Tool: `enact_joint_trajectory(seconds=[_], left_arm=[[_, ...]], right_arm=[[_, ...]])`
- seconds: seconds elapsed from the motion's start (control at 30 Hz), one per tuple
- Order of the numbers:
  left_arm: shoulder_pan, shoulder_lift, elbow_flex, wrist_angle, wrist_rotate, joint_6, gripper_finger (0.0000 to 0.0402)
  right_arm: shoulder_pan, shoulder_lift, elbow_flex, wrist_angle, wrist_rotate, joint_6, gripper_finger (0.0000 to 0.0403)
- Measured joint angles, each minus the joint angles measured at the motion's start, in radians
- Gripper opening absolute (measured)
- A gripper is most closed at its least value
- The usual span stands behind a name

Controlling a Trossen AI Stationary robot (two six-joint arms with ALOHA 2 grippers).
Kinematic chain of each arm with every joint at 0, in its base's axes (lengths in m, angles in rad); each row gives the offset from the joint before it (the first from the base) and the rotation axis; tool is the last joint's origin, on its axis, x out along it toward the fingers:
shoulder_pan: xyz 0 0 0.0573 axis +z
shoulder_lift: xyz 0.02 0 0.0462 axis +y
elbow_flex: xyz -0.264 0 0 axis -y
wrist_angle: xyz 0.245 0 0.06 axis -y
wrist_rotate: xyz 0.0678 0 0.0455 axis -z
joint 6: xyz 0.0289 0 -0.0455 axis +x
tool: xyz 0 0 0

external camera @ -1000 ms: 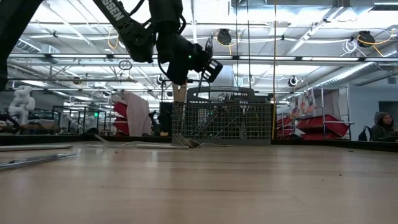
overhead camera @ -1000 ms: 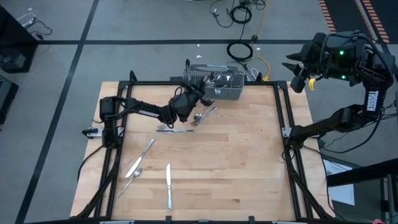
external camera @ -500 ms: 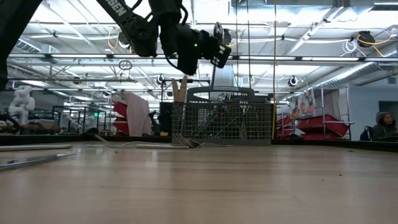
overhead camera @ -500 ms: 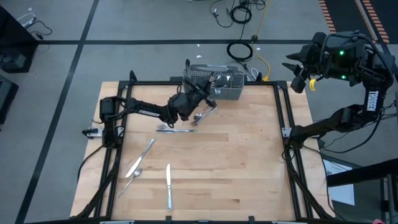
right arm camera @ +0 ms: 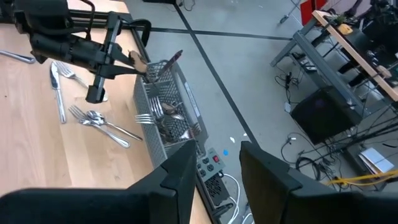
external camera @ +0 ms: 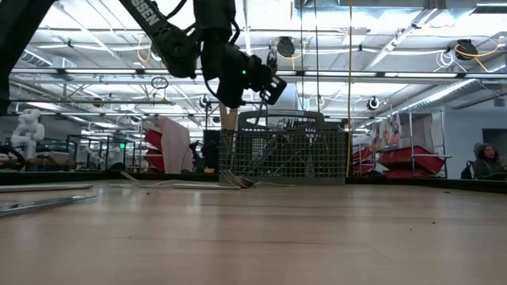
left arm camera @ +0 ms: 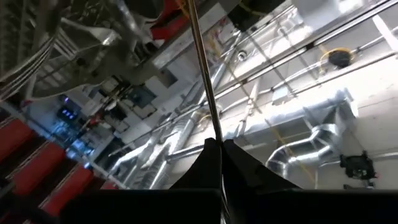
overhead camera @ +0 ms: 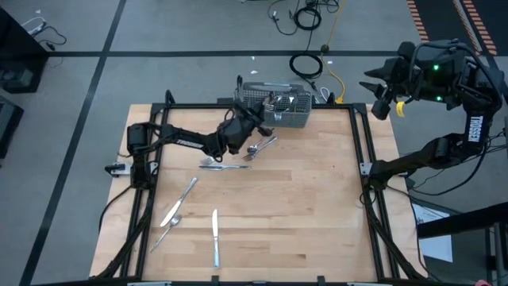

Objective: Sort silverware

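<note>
Silverware lies in three groups. One piece, seemingly a spoon, is pinched upright between the closed fingers of the left gripper (overhead camera: pixel 244 121), one end standing up past the fingertips in the left wrist view; the gripper hangs above the table just at the near left corner of the basket (overhead camera: pixel 279 107). Which end of the piece is held cannot be told. The basket, grey wire mesh, stands at the far edge of the table (overhead camera: pixel 317 206) and already holds several forks and spoons (right arm camera: pixel 163 119) lying jumbled inside. Just in front of it on the wood lie a fork and a spoon, touching one another, with a knife (overhead camera: pixel 225 166) and another fork flat beside them, nearer the left arm. Well apart, toward the near left corner, are three more pieces: a knife (overhead camera: pixel 181 201), a spoon (overhead camera: pixel 167 227) beside it, and a knife (overhead camera: pixel 214 237) lying lengthwise. The right gripper (right arm camera: pixel 214 171) is parked high off the table's far right corner, fingers apart and holding nothing, looking down toward the basket.
</note>
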Motion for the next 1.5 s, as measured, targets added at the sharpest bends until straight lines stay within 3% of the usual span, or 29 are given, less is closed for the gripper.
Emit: enact_joint_trajectory(seconds=[0.43, 0.6, 0.73, 0.8, 1.1, 1.3, 1.5], left_arm=[[0.008, 0.000, 0.000, -0.038, -0.067, -0.004, 0.0009], [0.008, 0.000, 0.006, 0.032, -0.006, 0.004, 0.0009], [0.010, 0.003, 0.008, 0.098, 0.193, 0.051, 0.0009], [0.008, 0.006, 0.008, 0.102, 0.231, 0.026, 0.0010], [0.007, 0.005, -0.006, -0.009, 0.219, 0.007, 0.0010], [0.028, 0.003, -0.041, 0.010, 0.179, -0.003, 0.0010], [0.040, 0.003, -0.035, 0.046, 0.071, 0.033, 0.0010]], right_arm=[[0.000, 0.000, 0.000, 0.000, -0.029, 0.004, 0.0114], [0.000, 0.000, 0.000, 0.000, -0.045, 0.015, 0.0114], [0.000, 0.000, 0.000, 0.000, -0.048, 0.019, 0.0114], [0.000, 0.000, 0.000, 0.000, -0.048, 0.027, 0.0114], [0.000, 0.000, 0.000, 0.000, -0.048, 0.031, 0.0114], [0.000, 0.000, 0.000, 0.000, -0.048, 0.031, 0.0114], [0.000, 0.000, 0.000, 0.000, -0.048, 0.031, 0.0114]])
